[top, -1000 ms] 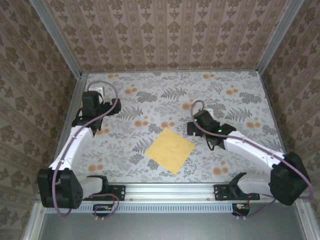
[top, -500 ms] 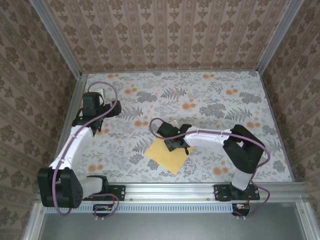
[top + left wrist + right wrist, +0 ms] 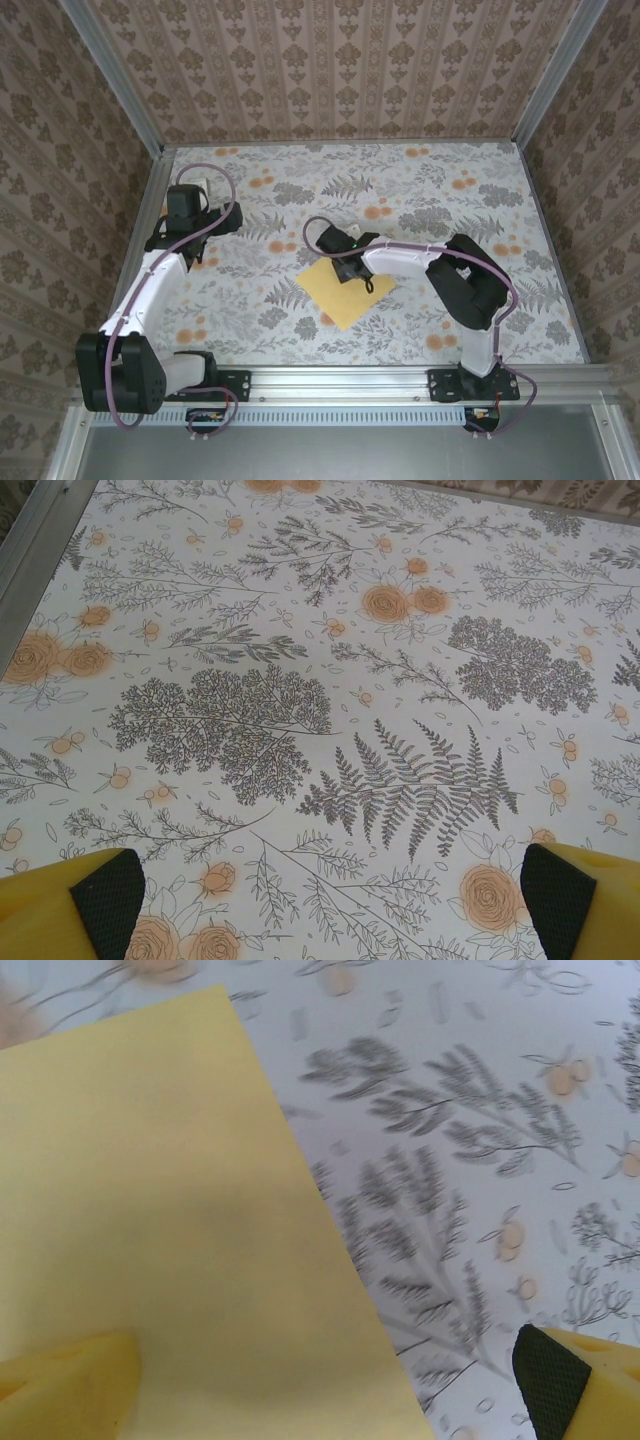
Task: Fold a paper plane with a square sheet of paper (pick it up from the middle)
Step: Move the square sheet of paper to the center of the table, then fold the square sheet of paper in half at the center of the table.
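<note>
The square sheet of paper (image 3: 347, 298) lies flat on the desk (image 3: 450, 200), near centre. Right claw (image 3: 345, 268) hangs above its far corner, jaws spread wide, gripping nothing. Left claw (image 3: 188, 205) is likewise spread and empty, at the desk's left side.

A grey floral cloth (image 3: 300, 190) with orange blooms is covering the table (image 3: 340, 380); brown patterned walls (image 3: 340, 70) are enclosing it.

Matt paper sheet (image 3: 340, 302) on floral cloth (image 3: 450, 195)

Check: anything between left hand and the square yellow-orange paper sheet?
Nothing; top view shows bare grey floral cloth from the left hand to the square yellow-orange paper sheet.
</note>
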`<state>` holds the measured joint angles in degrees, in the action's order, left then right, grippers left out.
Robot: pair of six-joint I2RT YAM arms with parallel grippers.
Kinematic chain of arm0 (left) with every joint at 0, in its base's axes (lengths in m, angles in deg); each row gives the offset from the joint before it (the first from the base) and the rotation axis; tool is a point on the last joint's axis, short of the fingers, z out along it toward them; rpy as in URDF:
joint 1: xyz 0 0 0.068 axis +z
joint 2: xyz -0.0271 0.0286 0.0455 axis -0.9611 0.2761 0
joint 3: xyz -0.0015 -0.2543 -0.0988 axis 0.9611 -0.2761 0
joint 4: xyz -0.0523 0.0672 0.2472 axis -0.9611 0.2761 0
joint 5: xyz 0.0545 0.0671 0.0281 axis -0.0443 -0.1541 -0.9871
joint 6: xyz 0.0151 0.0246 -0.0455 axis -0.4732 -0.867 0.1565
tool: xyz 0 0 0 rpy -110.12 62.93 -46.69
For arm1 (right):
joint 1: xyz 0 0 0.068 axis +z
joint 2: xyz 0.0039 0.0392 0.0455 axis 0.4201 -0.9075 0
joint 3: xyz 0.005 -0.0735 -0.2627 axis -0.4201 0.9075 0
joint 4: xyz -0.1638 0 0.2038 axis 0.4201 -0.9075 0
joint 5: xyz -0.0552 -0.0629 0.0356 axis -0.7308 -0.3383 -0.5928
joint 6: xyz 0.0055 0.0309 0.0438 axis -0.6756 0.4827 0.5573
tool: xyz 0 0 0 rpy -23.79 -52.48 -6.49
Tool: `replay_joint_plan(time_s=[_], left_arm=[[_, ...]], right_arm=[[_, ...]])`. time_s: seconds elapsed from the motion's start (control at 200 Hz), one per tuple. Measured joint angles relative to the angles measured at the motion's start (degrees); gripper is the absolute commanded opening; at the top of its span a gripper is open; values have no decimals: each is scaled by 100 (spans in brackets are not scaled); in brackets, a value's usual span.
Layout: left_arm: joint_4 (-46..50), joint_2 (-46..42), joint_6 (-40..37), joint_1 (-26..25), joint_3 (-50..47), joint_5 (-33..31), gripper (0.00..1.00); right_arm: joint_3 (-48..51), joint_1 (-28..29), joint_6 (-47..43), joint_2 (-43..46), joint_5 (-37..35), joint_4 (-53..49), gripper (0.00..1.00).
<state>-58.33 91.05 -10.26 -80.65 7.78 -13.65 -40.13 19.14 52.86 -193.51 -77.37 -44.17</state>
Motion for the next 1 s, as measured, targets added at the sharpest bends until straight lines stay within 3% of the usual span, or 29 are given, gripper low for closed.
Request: replay_joint_plan(time_s=[0.385, 0.565, 0.73, 1.0], left_arm=[[208, 66, 203, 0, 13, 48, 100], [243, 214, 466, 0, 31, 236, 100], [286, 321, 645, 0, 31, 387, 100], [323, 326, 688, 0, 31, 529, 100]], right_arm=[[-496, -1266, 892, -337, 175, -79, 100], [-527, -1281, 800, 20, 612, -284, 100], [-496, -1270, 444, 651, 1716, -238, 100], [-1058, -1241, -387, -39, 2522, -769, 100]])
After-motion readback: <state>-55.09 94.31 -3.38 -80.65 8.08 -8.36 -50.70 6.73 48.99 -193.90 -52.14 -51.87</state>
